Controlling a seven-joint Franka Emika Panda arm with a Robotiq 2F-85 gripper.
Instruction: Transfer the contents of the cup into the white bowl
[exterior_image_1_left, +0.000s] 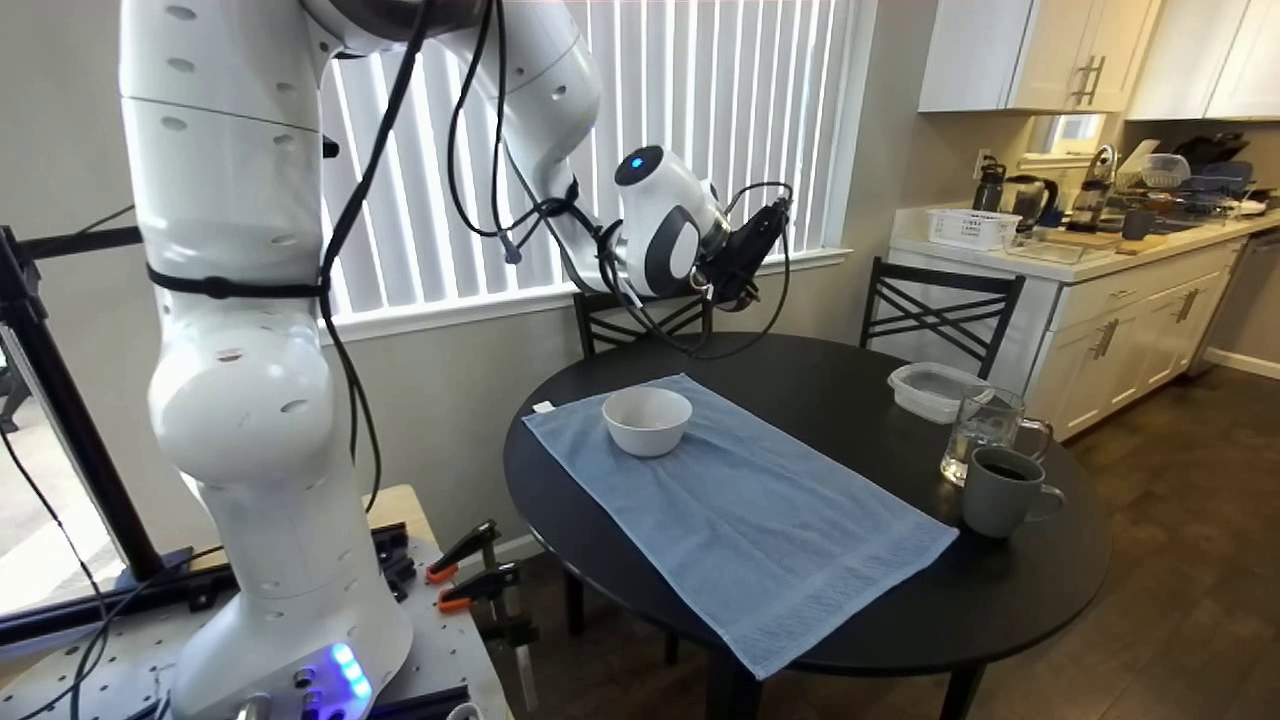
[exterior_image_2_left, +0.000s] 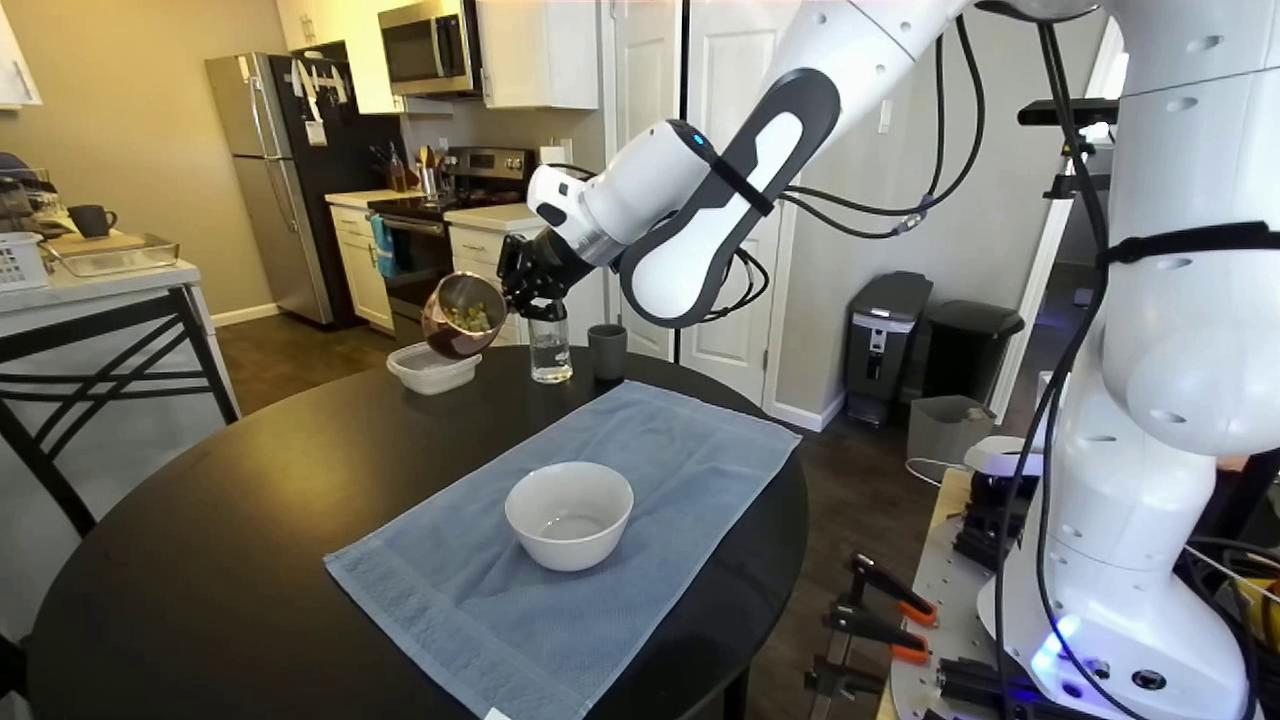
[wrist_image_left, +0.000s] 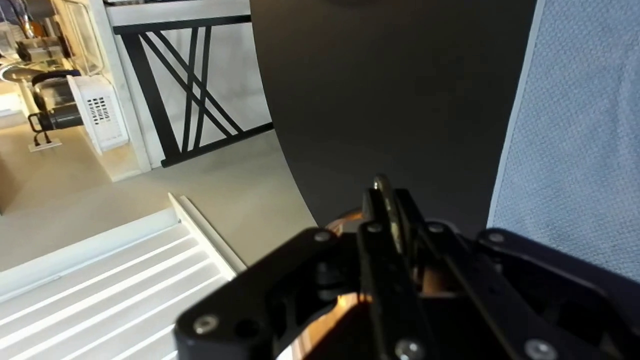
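Note:
The copper-toned cup (exterior_image_2_left: 436, 325) is in the air, tilted so its mouth faces the camera in an exterior view. Small green and yellowish pieces (exterior_image_2_left: 468, 318) lie inside it. My gripper (exterior_image_2_left: 516, 285) is shut on a thin metal handle of the cup. In the wrist view the two fingers (wrist_image_left: 392, 205) pinch this handle, and parts of the copper wall (wrist_image_left: 327, 320) show behind them. In an exterior view the dark gripper (exterior_image_1_left: 745, 255) hides most or all of the cup. The white bowl (exterior_image_1_left: 647, 425) stands upright on the towel, apart from the cup; its inside (exterior_image_2_left: 570, 525) looks empty.
A blue towel (exterior_image_1_left: 760, 500) lies on the round black table (exterior_image_2_left: 250, 500). A clear plastic container (exterior_image_1_left: 932, 392), a glass mug of water (exterior_image_1_left: 980, 430) and a grey mug (exterior_image_1_left: 1003, 495) stand near the table's edge. Black chairs (exterior_image_1_left: 940, 310) and a window surround the table.

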